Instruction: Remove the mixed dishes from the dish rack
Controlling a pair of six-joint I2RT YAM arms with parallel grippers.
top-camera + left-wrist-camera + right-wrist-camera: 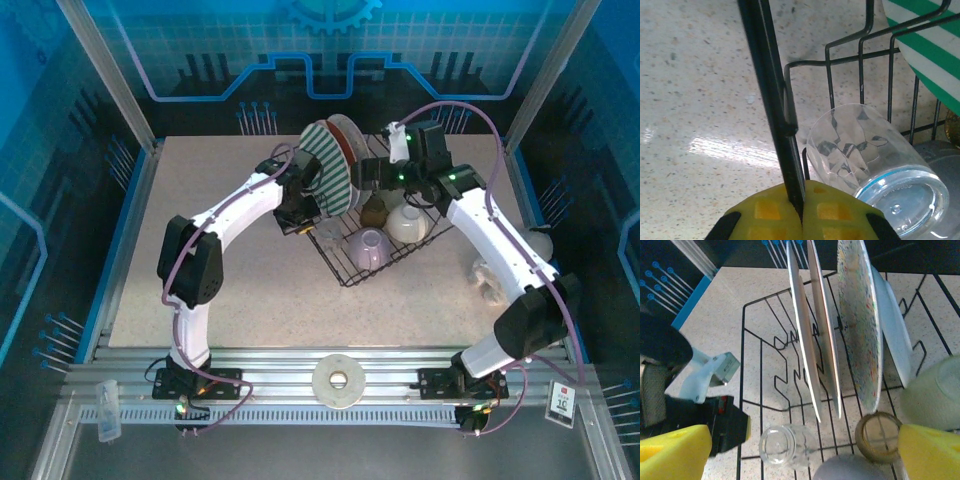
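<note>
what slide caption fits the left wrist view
Left gripper shut on a wire of the dish rack, clear tumbler upside down inside, green-and-white striped plate at upper right

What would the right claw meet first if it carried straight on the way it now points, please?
Probably the rims of the upright plates, which stand between the open fingers of the right claw; the clear glass standing just below may come first, depth is unclear.

Speckled table (280, 305) — dish rack (330, 262) and cloth lump (490, 283) on it.
</note>
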